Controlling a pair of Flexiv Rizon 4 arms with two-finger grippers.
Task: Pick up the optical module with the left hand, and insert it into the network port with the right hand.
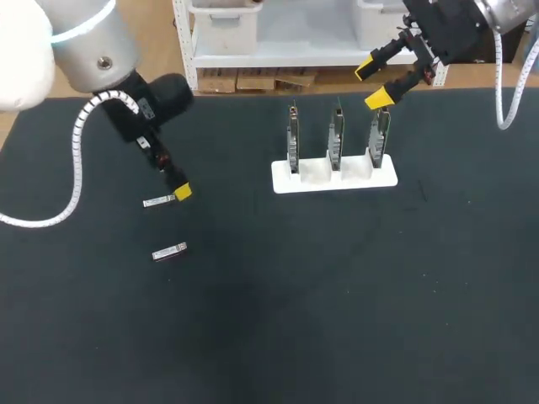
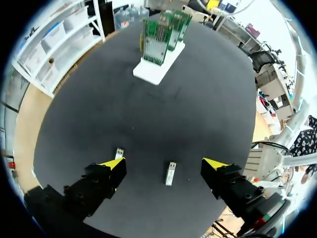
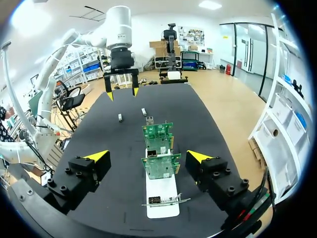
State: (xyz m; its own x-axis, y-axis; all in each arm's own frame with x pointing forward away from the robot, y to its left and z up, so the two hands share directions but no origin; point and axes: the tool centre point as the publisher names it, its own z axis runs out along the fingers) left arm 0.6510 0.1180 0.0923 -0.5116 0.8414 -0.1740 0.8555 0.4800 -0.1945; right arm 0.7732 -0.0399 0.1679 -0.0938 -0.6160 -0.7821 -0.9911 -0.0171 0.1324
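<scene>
the left gripper (image 2: 165, 167) hangs low over the black table (image 1: 337, 320) with its fingers spread wide, pinching nothing. one optical module (image 2: 170, 173) lies flat on the table between the yellow tips, and a second module (image 2: 119, 153) lies just beside one tip (in the head view the two lie near each other, not touching). the right gripper (image 1: 372, 84) is spread too and holds nothing, up near the top of the right-hand one of three circuit boards (image 1: 335, 139) standing upright in a white stand (image 1: 334, 178), well apart from both modules.
</scene>
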